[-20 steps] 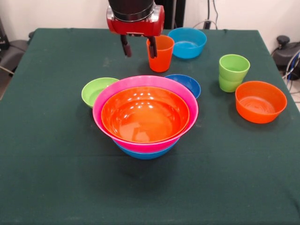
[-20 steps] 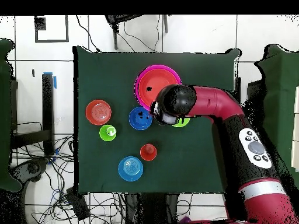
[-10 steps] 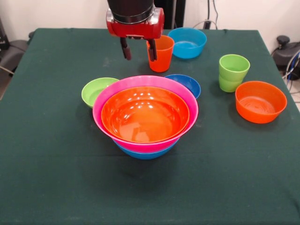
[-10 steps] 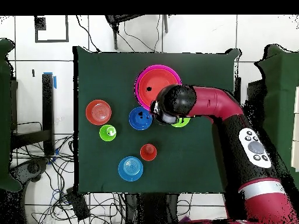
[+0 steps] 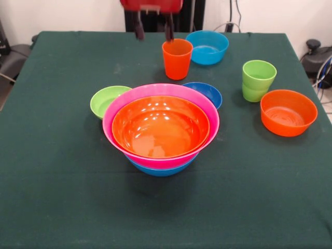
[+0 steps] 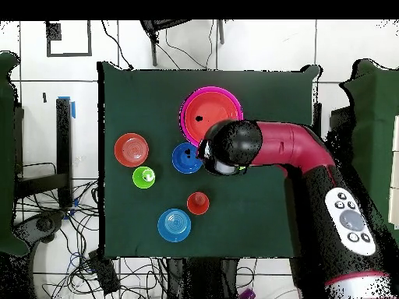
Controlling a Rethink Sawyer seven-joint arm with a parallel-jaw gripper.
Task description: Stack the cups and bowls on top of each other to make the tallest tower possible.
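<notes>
Overhead, pincer (image 5: 154, 30) raised high, fingers apart, empty, near pink tower.

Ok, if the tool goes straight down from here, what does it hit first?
Probably bare table between the orange cup and the tower; depth is unclear, so it may clip the tower's pink far rim.

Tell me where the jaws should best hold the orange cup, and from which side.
Probably the rim wall of the orange cup, from straight above, one jaw inside and one outside. It stands upright, mouth open and empty, apart from the other pieces.
</notes>
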